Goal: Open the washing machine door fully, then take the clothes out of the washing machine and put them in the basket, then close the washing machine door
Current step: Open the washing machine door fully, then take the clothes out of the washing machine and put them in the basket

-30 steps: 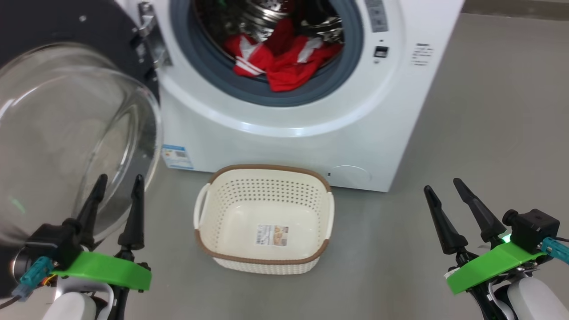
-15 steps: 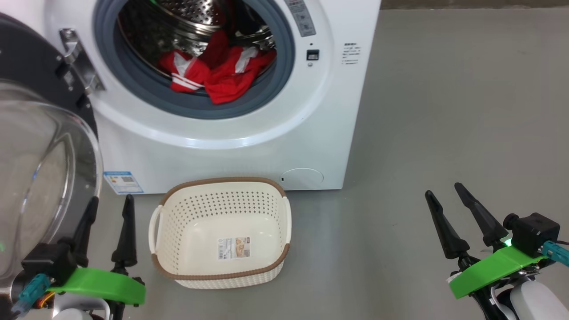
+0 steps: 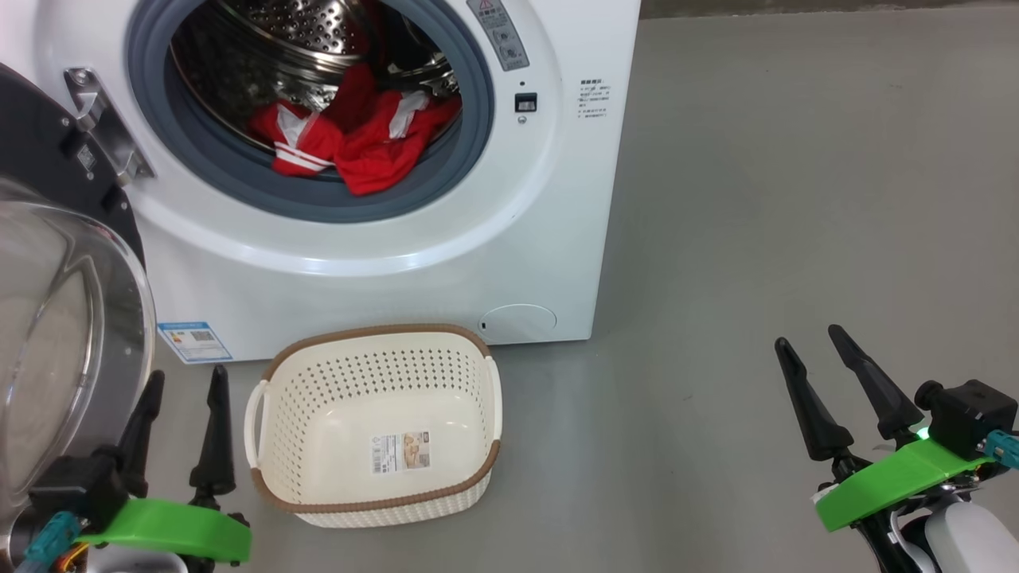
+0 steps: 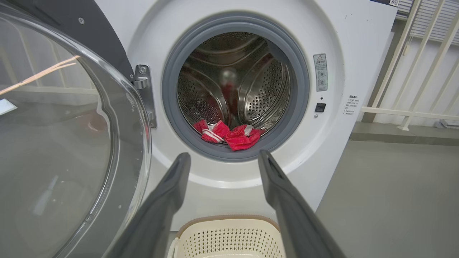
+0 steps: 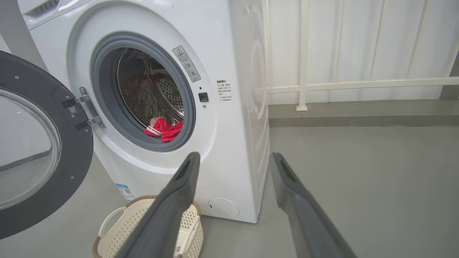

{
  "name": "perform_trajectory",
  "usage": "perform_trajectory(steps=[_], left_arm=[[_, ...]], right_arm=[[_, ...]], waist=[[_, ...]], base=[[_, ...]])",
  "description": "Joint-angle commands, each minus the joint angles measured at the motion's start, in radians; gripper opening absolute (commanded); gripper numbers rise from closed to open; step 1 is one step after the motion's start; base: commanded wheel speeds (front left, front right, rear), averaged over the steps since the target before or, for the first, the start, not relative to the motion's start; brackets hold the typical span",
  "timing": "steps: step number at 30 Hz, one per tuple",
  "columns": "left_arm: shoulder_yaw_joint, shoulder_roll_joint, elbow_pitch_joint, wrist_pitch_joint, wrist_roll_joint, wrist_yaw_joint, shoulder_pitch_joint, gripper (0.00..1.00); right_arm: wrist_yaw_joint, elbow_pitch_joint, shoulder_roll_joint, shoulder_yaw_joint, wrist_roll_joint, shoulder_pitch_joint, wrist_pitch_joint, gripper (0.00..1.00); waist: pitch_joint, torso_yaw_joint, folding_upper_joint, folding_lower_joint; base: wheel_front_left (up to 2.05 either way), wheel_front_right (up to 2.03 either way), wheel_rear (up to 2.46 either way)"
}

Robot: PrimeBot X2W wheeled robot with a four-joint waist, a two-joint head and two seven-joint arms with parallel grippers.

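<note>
Clothes (image 3: 350, 143) lie bunched at the front lip of the steel drum (image 3: 294, 32), at eleven o'clock in the head view, with one red fold draped onto the blue-grey rubber gasket (image 3: 318, 203). The washing machine door (image 3: 72, 318) stands swung out at nine o'clock, its clear glass bowl bulging toward the robot. The basket (image 3: 382, 329) sits on the floor (image 3: 756, 199) at seven o'clock, just in front of the washing machine (image 3: 549, 239) and below its opening.

Both the left claw (image 3: 185, 374) at eight o'clock and the right claw (image 3: 807, 336) at four o'clock are spread wide and hold nothing.

The door looks open enough, so the step in hand is probably the reach for the clothes. The soft, limp fabric will sag and may trail, so it is best to pinch deep into the thick of the bunch rather than a thin edge. Lift it clear of the grippy gasket before drawing it back. The perforated cream basket is small with low walls, so release low over its middle.
</note>
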State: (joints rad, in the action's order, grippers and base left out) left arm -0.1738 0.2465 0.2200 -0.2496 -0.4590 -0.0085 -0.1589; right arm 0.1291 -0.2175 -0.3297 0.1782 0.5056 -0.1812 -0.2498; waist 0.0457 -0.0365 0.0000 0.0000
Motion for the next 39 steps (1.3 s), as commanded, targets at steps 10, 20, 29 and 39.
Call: perform_trajectory(steps=[10,20,29,39], left_arm=[[0.071,0.009,-0.01,-0.012,0.048,-0.028,-0.013,1.0],[0.087,-0.005,0.007,-0.012,0.071,-0.048,-0.015,1.0],[0.099,-0.014,0.016,-0.012,0.085,-0.059,-0.012,1.0],[0.114,-0.024,0.013,-0.012,0.101,-0.065,-0.018,1.0]], right_arm=[[0.002,0.022,-0.016,-0.008,0.001,0.002,-0.012,1.0],[0.002,0.025,-0.011,-0.021,-0.004,0.009,-0.012,1.0],[0.002,0.026,-0.006,-0.022,-0.003,0.016,-0.012,1.0],[0.002,0.029,-0.007,-0.024,-0.004,0.013,-0.012,1.0]], waist=[[0.004,0.0,0.0,0.0],[-0.002,0.008,0.0,0.0],[-0.01,0.01,0.0,0.0],[-0.005,0.014,0.0,0.0]], base=[[0.0,0.0,0.0],[0.0,0.0,0.0],[0.0,0.0,0.0],[0.02,-0.02,0.0]])
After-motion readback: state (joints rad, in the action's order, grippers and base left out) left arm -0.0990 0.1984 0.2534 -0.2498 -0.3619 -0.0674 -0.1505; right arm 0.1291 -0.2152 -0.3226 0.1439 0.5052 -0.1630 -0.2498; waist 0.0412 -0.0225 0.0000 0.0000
